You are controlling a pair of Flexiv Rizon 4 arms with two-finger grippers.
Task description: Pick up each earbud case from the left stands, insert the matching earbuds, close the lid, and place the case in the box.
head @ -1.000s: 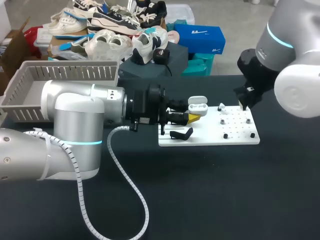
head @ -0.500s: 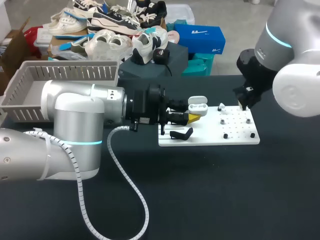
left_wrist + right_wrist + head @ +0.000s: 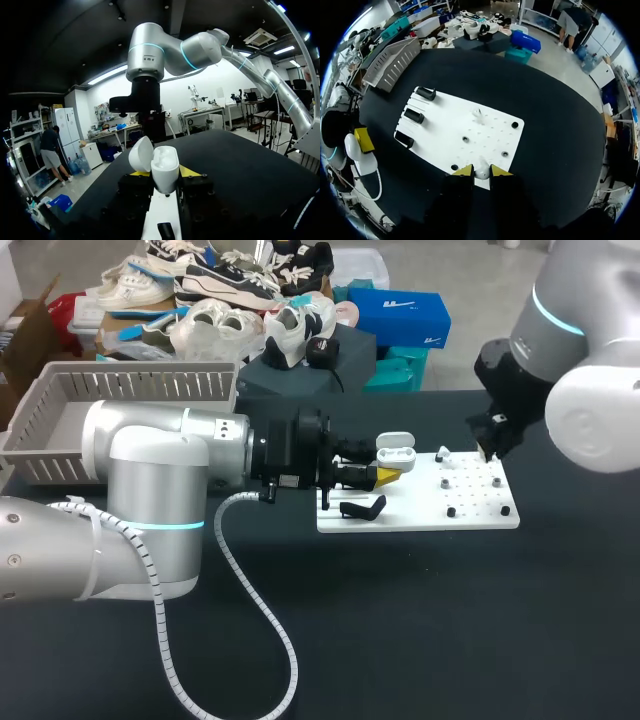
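Nothing has moved: left gripper point(image 3: 165, 172) clamps the open earbud case point(image 3: 164, 159), right gripper point(image 3: 481, 170) seemingly pinches an earbud point(image 3: 481, 175), which a shallow grip could drop.

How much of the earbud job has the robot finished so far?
Done: the earbud case is off the stands, lid open, held in the left gripper. In hand: the right gripper sits at a white earbud on the white board; whether it grips it I cannot tell. Left: earbuds in, lid shut, case into the basket, where no case shows yet.
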